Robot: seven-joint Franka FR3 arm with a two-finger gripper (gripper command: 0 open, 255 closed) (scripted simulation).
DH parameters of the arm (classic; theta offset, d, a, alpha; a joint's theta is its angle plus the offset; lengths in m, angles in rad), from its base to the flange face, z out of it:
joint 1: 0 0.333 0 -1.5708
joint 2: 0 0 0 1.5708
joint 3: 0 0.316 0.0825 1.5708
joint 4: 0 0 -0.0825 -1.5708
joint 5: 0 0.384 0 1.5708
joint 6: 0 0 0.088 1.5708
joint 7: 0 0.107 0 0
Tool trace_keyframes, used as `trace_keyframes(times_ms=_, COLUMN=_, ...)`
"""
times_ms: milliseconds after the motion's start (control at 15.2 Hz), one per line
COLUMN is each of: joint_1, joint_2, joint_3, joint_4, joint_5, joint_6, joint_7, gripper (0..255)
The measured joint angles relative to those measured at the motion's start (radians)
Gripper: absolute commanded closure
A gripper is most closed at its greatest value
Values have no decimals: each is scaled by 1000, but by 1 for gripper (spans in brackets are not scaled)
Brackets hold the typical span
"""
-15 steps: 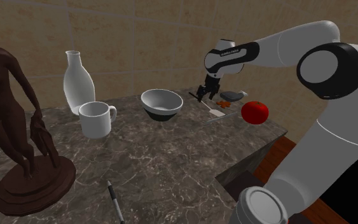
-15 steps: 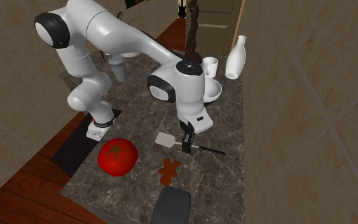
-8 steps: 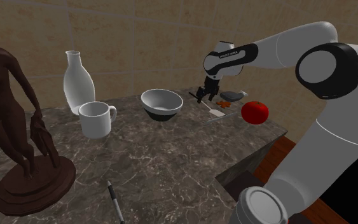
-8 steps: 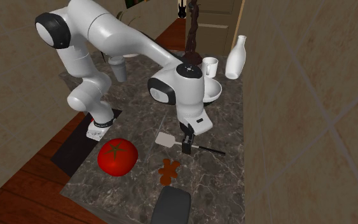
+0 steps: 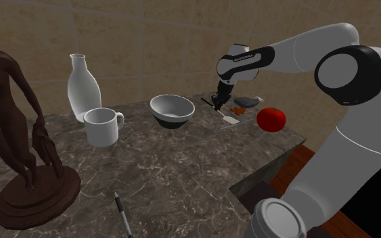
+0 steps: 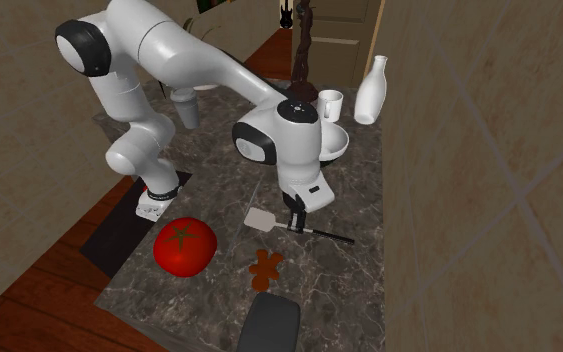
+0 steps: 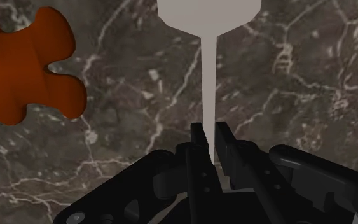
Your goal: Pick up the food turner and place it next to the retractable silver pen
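Spanning most of the shoulder view, a dark veined marble counter (image 5: 182,169) carries everything. The white arm (image 5: 297,51) reaches from the near right toward the far edge. A brown statue (image 5: 19,135) stands at that view's near left. Farther back come a white bottle (image 5: 82,88), a white mug (image 5: 103,126) and a bowl (image 5: 171,110). A red tomato (image 5: 271,119) sits at the far right, with an orange-brown gingerbread shape (image 6: 263,266) near it. The gripper (image 7: 208,130) points down at the counter, its fingers drawn narrow and clasping the thin pale shaft of the food turner (image 7: 208,63), which lies between bowl and tomato. The pen (image 5: 122,215) lies at the near edge, well apart from the food turner.
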Motion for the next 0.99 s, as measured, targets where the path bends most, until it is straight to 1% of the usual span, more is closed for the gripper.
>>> trace_keyframes(times_ms=264, joint_1=0, joint_2=-1, joint_3=0, joint_4=5, joint_5=0, joint_6=-6, joint_7=1, gripper=255)
trace_keyframes(times_ms=990, joint_1=1, joint_2=-47, joint_3=1, joint_4=98, joint_5=-15, joint_6=-143, joint_7=12, gripper=255)
